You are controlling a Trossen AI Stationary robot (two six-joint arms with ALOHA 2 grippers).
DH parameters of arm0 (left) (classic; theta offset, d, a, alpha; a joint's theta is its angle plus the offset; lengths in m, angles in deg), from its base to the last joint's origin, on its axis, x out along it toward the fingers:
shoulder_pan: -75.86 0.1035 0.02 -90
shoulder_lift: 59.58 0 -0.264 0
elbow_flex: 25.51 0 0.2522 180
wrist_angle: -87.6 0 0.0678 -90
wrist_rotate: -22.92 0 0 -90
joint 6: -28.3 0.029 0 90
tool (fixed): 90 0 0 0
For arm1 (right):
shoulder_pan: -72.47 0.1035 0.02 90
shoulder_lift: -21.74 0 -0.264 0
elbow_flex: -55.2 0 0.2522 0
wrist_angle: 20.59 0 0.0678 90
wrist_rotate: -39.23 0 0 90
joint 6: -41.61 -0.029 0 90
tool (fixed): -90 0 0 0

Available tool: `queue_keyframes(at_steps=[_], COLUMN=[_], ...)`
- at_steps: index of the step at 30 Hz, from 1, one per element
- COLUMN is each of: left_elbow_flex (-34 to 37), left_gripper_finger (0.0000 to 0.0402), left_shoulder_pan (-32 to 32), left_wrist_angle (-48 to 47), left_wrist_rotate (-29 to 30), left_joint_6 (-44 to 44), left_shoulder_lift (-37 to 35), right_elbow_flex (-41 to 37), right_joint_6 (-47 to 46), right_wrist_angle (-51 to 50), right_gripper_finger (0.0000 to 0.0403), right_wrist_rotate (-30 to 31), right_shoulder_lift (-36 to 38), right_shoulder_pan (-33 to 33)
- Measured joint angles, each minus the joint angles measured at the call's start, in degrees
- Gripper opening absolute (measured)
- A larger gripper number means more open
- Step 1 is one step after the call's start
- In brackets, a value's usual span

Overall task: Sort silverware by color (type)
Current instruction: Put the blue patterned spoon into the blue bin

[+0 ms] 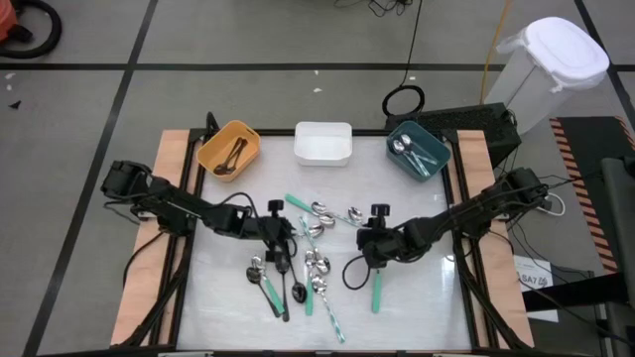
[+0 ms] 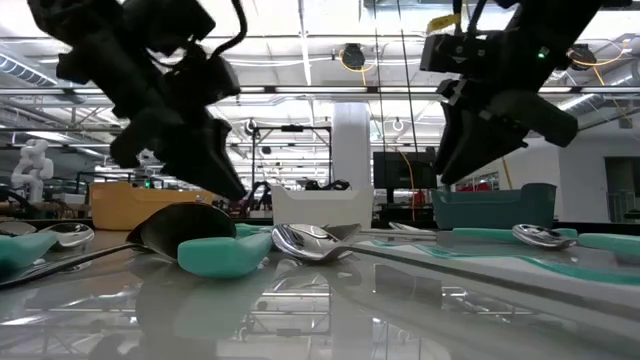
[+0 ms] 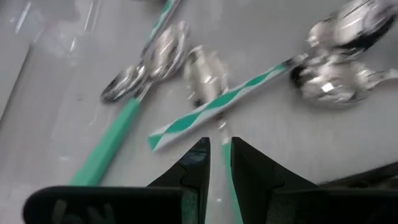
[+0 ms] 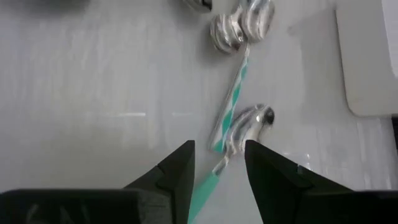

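The silverware lies scattered mid-table: spoons with green handles (image 1: 377, 293), black handles (image 1: 284, 297) and a green-and-white striped handle (image 3: 217, 102). My left gripper (image 1: 283, 256) hangs low over the left part of the heap, pointing slantwise down and open by a narrow gap (image 3: 219, 146). A pale green handle (image 3: 229, 180) shows through that gap. My right gripper (image 1: 374, 250) hovers over the right part, open (image 4: 219, 155). A green-handled spoon (image 4: 245, 124) lies on the table beyond its fingertips, and its handle runs into the gap between them.
Three bins stand along the far edge. The orange bin (image 1: 246, 134) holds dark spoons, the white bin (image 1: 322, 142) stands in the middle, and the teal bin (image 1: 441, 151) holds spoons. Wooden strips (image 1: 169, 198) border the table's sides. Bare tabletop lies toward the side edges.
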Motion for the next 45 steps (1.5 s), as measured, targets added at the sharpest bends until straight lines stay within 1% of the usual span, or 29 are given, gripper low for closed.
queue_keyframes(at_steps=[4,7,11,13,17,24,29,35,38,40,43,45], left_elbow_flex=[0.3,-0.27,-0.99,-0.99,-0.99,-0.99,-0.99,-0.99,-0.99,-0.99,-0.99,-0.99], left_gripper_finger=[0.0067,0.0067,0.0067,0.0067,0.0067,0.0067,0.0067,0.0067,0.0067,0.0067,0.0067,0.0067], left_shoulder_pan=[0.83,0.84,0.79,0.81,0.81,0.66,0.19,-2.6,-4.12,-4.91,-5.74,-6.12], left_wrist_angle=[0.77,1.83,2.55,2.75,3.43,4.0,3.64,3.68,3.7,3.68,3.69,3.68], left_wrist_rotate=[-0.03,-0.01,-0.01,0.0,0.05,0.08,0.12,0.12,0.15,0.15,0.14,0.15], left_joint_6=[-0.32,-0.05,0.14,0.14,0.09,-1.11,-4.7,-6.55,-6.57,-6.68,-6.72,-7.02], left_shoulder_lift=[-1.9,-2.91,-3.52,-3.49,-3.45,-3.45,-3.45,-3.43,-3.43,-3.43,-3.43,-3.41], right_elbow_flex=[0.0,0.02,0.04,0.04,0.07,3.29,5.5,5.57,5.58,6.48,10.12,13.98], right_joint_6=[3.21,2.52,-4.87,-7.06,-12.06,-19.04,-23.65,-31.5,-35.77,-38.06,-39.15,-39.16], right_wrist_angle=[6.82,13.32,19.06,21.89,24.57,23.89,23.39,23.87,25.39,25.48,24.75,22.3], right_gripper_finger=[0.0134,0.0134,0.0134,0.0134,0.0134,0.0134,0.0134,0.0134,0.0134,0.0134,0.0134,0.0134], right_wrist_rotate=[-4.46,-8.4,-8.58,-8.8,-11.73,-10.83,-4.92,-0.87,-1.02,-2.33,-5.6,-6.94], right_shoulder_lift=[0.0,0.02,0.02,0.02,0.07,0.07,0.07,-0.73,-2.8,-4.72,-8.82,-11.99], right_shoulder_pan=[-1.13,-2.12,-2.53,-2.52,-0.39,6.13,10.21,13.91,15.41,16.11,16.84,17.21])
